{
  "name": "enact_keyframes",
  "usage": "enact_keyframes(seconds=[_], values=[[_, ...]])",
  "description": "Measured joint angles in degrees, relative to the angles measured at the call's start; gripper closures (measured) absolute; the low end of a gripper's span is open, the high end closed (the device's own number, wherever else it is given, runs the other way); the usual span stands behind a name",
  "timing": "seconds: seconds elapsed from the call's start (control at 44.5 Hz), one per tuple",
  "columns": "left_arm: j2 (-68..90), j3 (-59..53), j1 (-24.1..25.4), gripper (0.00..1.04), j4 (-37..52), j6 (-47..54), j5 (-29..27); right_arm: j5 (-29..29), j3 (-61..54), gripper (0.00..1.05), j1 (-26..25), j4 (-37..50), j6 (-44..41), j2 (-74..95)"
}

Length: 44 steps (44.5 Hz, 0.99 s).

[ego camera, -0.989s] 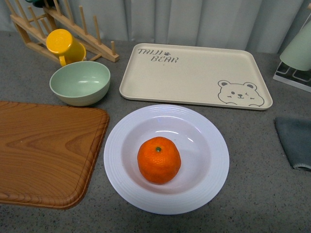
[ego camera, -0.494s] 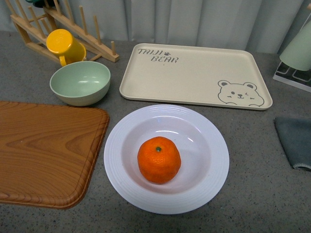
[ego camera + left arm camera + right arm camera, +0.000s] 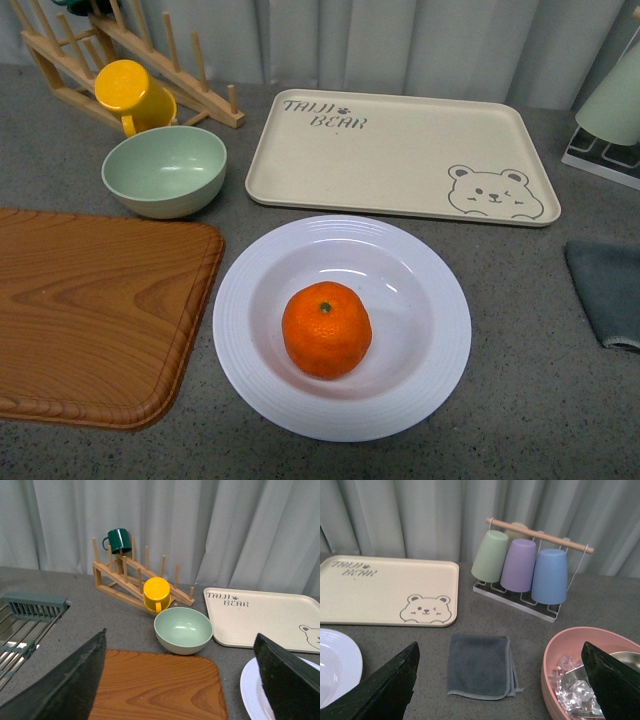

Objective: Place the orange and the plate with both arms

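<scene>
- On the grey countertop (image 3: 520,400), near the front edge, the plate (image 3: 440,330) lies flat, and the orange (image 3: 326,329) sits in its well, a little toward the robot's left of middle, green stem spot up.
- Just behind the plate lies the beige bear tray (image 3: 400,150), close to the plate's far rim, though I cannot tell if they touch.
- To the plate's left is the wooden board (image 3: 90,310), its rounded corner just beside the rim.
- Behind the board stands the pale green bowl (image 3: 165,170), with the yellow mug (image 3: 130,92) and the wooden rack (image 3: 120,50) behind it.
- At the right edge lies a folded grey cloth (image 3: 605,290), apart from the plate.
- Left gripper (image 3: 180,633): its dark fingers (image 3: 75,680) are spread wide, with nothing between them. It hangs above the board, with the plate's rim showing past one finger.
- Right gripper (image 3: 500,643): its fingers (image 3: 385,690) are also spread wide and touch nothing. It hangs above the cloth, the plate's rim at one side and a pink bowl (image 3: 555,650) at the other.
</scene>
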Motion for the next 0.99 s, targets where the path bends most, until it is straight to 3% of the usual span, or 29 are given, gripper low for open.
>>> enact_keyframes(seconds=[0.09,0.315,0.584,0.809,0.989], values=[[0.00,0.00,-0.02,0.05,0.00,0.07,0.00,-2.05,0.52,0.09,0.52,8.92,0.76,10.25],[0.00,0.00,0.00,0.07,0.00,0.04,0.00,-13.66,7.80,0.09,-2.82,25.49,11.23,42.42],[0.00,0.00,0.00,0.07,0.00,0.02,0.00,-35.15,21.77,0.09,-5.44,29.75,27.71,80.06],[0.00,0.00,0.00,0.07,0.00,0.04,0.00,-50.56,31.30,0.09,-2.47,33.27,41.79,98.09],[0.00,0.00,0.00,0.07,0.00,0.04,0.00,-50.58,37.51,0.09,2.89,30.25,44.63,104.89]])
